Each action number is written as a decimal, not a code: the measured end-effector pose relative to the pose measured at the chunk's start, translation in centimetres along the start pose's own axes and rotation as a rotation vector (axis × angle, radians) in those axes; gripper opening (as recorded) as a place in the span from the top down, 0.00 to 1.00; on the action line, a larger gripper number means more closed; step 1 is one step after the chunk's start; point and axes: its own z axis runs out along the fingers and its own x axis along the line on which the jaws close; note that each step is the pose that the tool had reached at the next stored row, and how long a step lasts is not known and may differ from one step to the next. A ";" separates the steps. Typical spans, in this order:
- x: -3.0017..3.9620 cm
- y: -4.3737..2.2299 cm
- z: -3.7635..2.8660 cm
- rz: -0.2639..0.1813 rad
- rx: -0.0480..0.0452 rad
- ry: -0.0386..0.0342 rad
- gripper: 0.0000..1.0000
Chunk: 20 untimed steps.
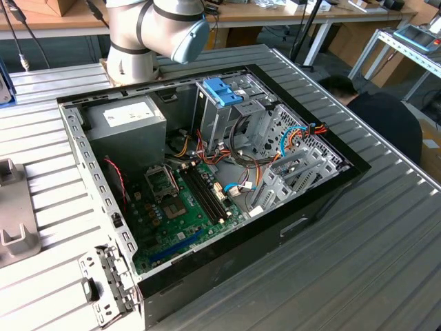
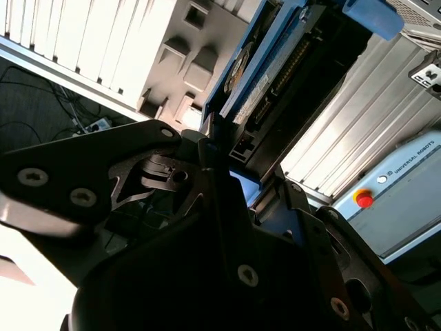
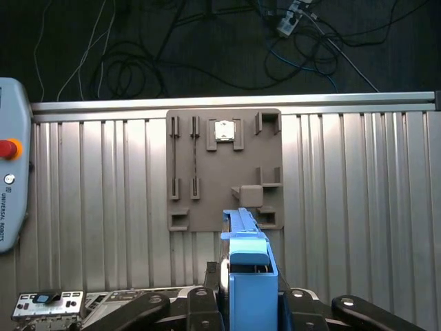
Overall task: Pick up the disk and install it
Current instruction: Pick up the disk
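The black gripper was clamped on a flat, rectangular grey metal disk framed in light blue plastic, with a finger on either face in both wrist views. The disk stood edge-on between the jaws, and its long axis ran straight out from the gripper, away from the wrist. In the first wrist view, its free end pointed at a grey moulded fixture plate lying on the ribbed aluminium tabletop, apart from it as far as I could judge. In the exterior view, the open black computer case sat beside the arm's base, with its bare metal drive cage upright inside. I could not tell how that cage lay from the gripper (the relation that matters for seating the disk).
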 end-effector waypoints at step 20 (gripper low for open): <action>0.68 -0.72 -0.05 0.000 0.0000 0.0000 0.63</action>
